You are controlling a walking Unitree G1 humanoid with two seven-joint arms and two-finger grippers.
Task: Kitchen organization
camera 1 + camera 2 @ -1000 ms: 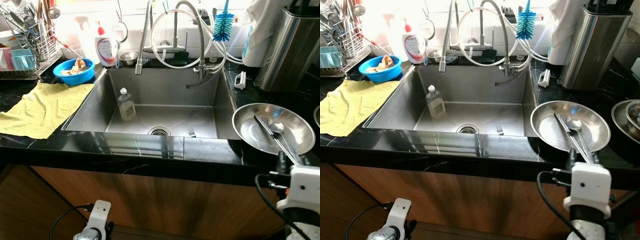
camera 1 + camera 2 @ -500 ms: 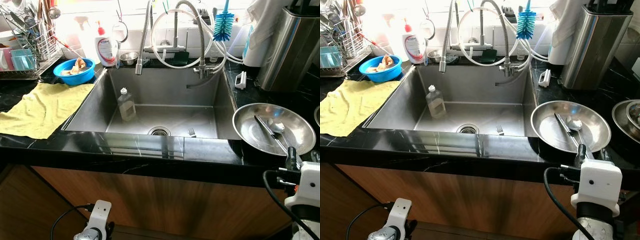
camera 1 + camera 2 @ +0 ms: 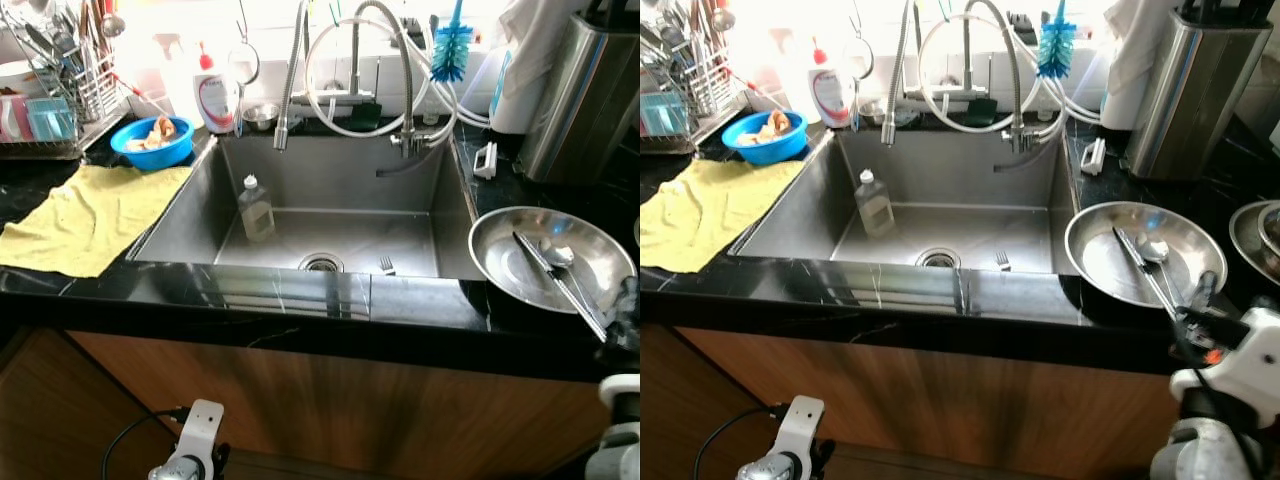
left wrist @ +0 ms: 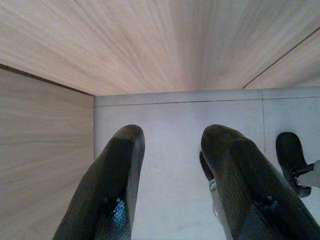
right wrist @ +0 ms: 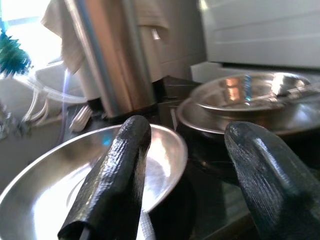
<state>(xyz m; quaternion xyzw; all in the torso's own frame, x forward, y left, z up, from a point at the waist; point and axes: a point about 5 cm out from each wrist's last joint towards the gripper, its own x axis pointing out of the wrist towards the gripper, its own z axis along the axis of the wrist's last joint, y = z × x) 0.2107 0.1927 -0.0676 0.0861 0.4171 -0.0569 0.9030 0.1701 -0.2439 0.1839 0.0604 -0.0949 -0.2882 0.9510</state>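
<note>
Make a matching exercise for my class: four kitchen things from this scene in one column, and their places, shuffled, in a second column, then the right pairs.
Things:
1. fork
2. yellow cloth
3. blue bowl
4. spoon

Places:
A. in the steel dish on the right counter
B. on the sink floor by the drain
C. spread on the left counter
D. at the sink's back left corner, beside the drying rack

Pairs: 1-B, 2-C, 3-D, 4-A

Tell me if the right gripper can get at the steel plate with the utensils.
Probably yes: the right gripper, open, sits at the steel plate's near rim, with nothing between them.
</note>
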